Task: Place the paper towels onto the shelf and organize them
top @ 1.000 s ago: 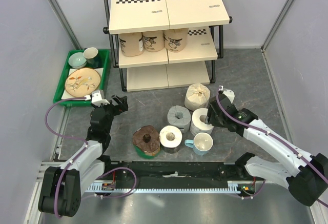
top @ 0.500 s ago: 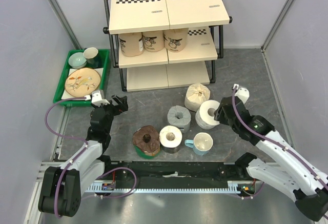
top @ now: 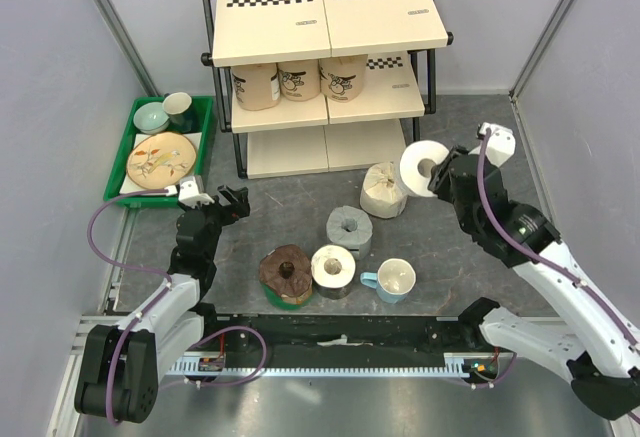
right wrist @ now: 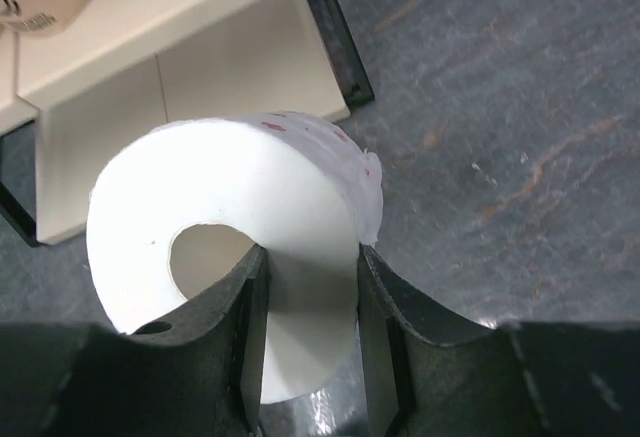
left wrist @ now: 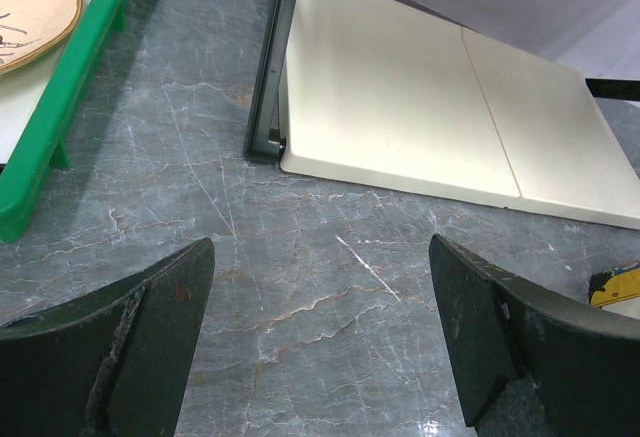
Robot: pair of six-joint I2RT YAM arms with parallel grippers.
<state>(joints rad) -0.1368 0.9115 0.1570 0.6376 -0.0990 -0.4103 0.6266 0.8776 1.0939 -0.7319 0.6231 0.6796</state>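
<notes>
A white roll point(right wrist: 230, 197) is gripped by the right gripper point(right wrist: 308, 257), its wall pinched with one finger at the hollow core and the other on the outer side. In the top view this roll point(top: 422, 162) is held off the table by the right gripper point(top: 440, 170), just beside the right front corner of the shelf point(top: 330, 17) and to the right of a cream roll point(top: 383, 190) standing on the table. In the right wrist view the corner of the bottom board point(right wrist: 210, 67) and a black frame foot are seen just beyond the roll's edge, and bare grey table is seen to the right.

Three tan rolls point(top: 298, 80) are lined up on the left part of the middle tier; its right part is seen bare.

The left gripper point(left wrist: 320, 247) is spread wide with nothing between its fingers. It is held over bare table before the left front edge of the bottom board point(left wrist: 400, 117), with the green tray point(left wrist: 60, 127) at its left.

A grey roll point(top: 348, 229), another white roll point(top: 333, 267), a dark brown roll point(top: 286, 272) and a mug point(top: 395, 279) are grouped near the arms' bases
</notes>
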